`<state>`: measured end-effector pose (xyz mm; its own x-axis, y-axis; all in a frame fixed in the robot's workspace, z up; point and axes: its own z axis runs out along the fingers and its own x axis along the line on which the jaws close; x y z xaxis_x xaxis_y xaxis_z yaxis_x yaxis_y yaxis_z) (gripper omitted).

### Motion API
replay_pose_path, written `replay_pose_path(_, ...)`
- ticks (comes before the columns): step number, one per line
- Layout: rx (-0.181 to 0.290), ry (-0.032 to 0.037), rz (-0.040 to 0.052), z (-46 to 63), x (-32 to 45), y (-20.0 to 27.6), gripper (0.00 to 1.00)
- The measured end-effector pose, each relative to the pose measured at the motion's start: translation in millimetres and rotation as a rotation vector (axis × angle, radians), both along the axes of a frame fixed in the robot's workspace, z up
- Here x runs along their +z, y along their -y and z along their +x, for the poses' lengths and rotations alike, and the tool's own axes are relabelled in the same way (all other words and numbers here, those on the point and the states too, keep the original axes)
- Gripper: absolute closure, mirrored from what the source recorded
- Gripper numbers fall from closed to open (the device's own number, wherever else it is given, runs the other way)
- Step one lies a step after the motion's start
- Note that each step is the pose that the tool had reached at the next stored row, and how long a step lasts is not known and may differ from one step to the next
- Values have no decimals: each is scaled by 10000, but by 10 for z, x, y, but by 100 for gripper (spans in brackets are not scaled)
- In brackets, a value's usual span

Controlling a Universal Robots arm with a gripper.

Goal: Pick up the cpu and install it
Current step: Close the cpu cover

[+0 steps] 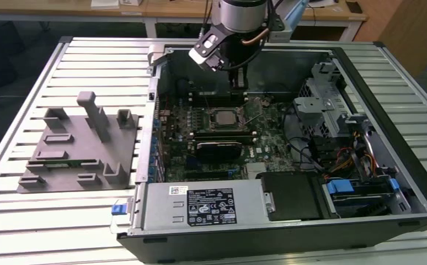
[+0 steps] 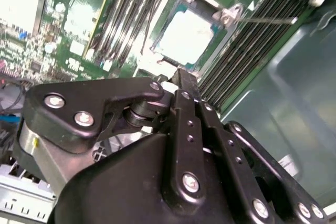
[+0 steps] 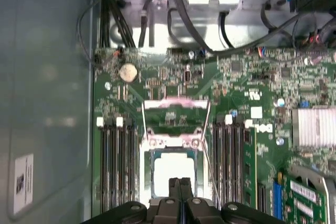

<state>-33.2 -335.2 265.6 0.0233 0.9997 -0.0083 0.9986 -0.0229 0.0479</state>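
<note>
The cpu [image 1: 224,117] lies flat in the motherboard socket inside the open computer case [image 1: 390,165], its silver top facing up. Both wrist views show it as a bright square: cpu [image 3: 173,174], cpu [image 2: 189,35]. My gripper [image 1: 237,84] hangs above the board, a little behind the socket in the exterior view. Its black fingers are pressed together with nothing between them, gripper [image 3: 181,184], gripper [image 2: 181,77], and the tips hover over the chip's near edge. The socket's metal load plate [image 3: 176,111] stands flipped open beyond the chip.
A gray plastic fixture [image 1: 81,143] with upright blocks sits on the slatted table at the exterior view's left. Inside the case are the power supply [image 1: 198,207], a drive cage [image 1: 331,105], loose cables [image 1: 346,160] and memory slots [image 3: 115,166] beside the socket.
</note>
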Motion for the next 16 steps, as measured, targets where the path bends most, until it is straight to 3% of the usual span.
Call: replay_pose_path(16, 0, -17, -1, 616, 0, 0, 89)
